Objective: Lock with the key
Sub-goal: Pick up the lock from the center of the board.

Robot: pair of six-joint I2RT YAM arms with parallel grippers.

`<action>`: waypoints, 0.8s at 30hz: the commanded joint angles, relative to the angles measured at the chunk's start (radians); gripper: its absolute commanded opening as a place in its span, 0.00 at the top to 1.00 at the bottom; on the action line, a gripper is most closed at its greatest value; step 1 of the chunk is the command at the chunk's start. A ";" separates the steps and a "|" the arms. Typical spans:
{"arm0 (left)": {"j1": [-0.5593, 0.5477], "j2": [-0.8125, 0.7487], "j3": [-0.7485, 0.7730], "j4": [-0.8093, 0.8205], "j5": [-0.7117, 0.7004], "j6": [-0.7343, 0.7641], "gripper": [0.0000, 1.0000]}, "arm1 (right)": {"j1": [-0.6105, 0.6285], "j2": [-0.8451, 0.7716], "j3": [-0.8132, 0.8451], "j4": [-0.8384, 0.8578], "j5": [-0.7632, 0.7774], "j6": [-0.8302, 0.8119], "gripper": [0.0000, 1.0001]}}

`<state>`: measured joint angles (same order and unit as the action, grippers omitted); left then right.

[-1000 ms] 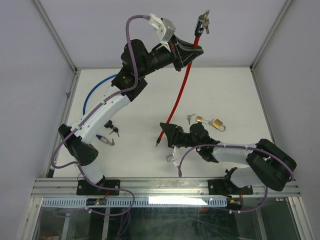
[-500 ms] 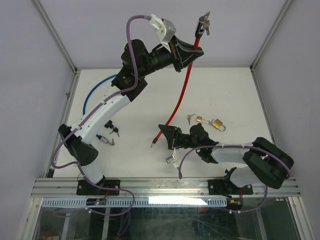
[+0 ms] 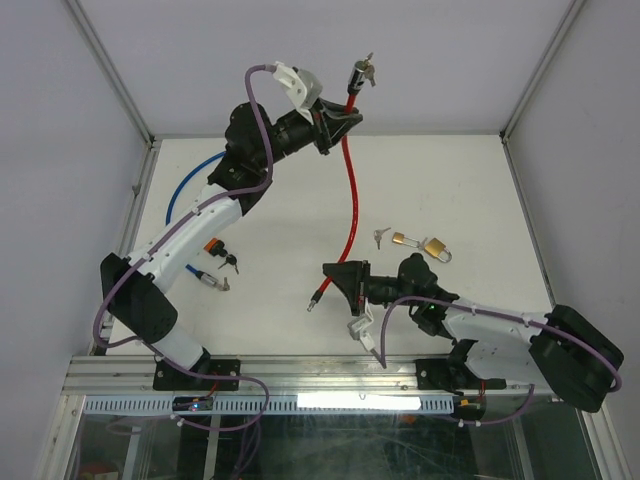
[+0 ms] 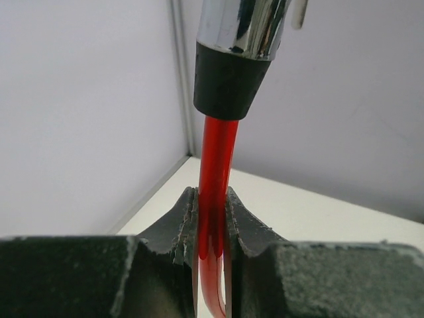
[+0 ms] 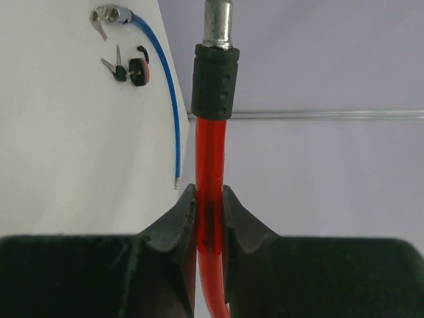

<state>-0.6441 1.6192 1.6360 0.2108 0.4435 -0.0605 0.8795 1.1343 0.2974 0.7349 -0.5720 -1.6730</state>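
My L gripper [image 3: 345, 118] pinches red cable [image 3: 351, 190] just below its lock head [image 3: 358, 72]; R gripper [image 3: 335, 280] pinches same cable near its pin end [image 3: 313, 303].

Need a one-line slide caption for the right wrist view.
Right end effector clamps the red cable lock just below its metal tip.
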 commanded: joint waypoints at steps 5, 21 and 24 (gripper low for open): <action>0.063 -0.133 -0.237 0.212 0.055 0.141 1.00 | -0.119 -0.110 0.311 -0.427 -0.182 0.727 1.00; 0.065 -0.206 -0.279 0.069 0.028 0.446 1.00 | -0.520 -0.012 0.568 -0.335 -0.564 1.957 1.00; 0.064 -0.218 -0.280 0.030 0.006 0.526 1.00 | -0.562 0.019 0.563 -0.270 -0.596 2.066 1.00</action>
<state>-0.5751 1.4807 1.3582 0.2596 0.4469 0.3214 0.3683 1.1183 0.8688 0.3176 -1.1053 0.0689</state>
